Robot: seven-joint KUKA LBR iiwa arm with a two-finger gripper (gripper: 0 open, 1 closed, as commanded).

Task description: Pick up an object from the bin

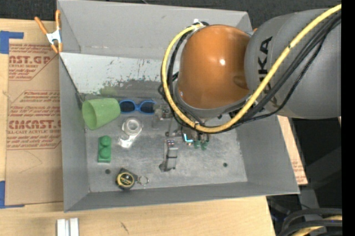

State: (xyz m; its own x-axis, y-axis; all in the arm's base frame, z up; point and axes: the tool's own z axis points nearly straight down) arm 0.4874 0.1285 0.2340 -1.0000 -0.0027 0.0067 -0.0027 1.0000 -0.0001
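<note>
Nearest the camera, close to the front wall of the bin (pixel 72 174), lies a small round tape measure (pixel 125 179), black with a yellow face, a thin wire ring beside it. Left of it and a little farther in stands a green block (pixel 104 149), matt plastic with a raised stud on top.

The pincer (pixel 169 158) is down at the scratched grey floor, right of these things and over bare metal, touching none of them. Whether it is wide or narrow cannot be told, and nothing is seen held in it.

The closest loose thing is a clear tape dispenser, transparent plastic, just to the pincer's left and slightly farther in. The tape measure is next, to its left and nearer the camera.

Farther back a green cup (pixel 101 112), smooth and tapered, lies on its side with the mouth turned left. A pair of blue sunglasses (pixel 137 107) lies just right of it, near the back slope.

The arm (pixel 302 63) enters from the right and bends down over the bin's middle. Its glossy domed orange cover (pixel 213 66) is ringed by yellow and black cables (pixel 260 93).
</note>
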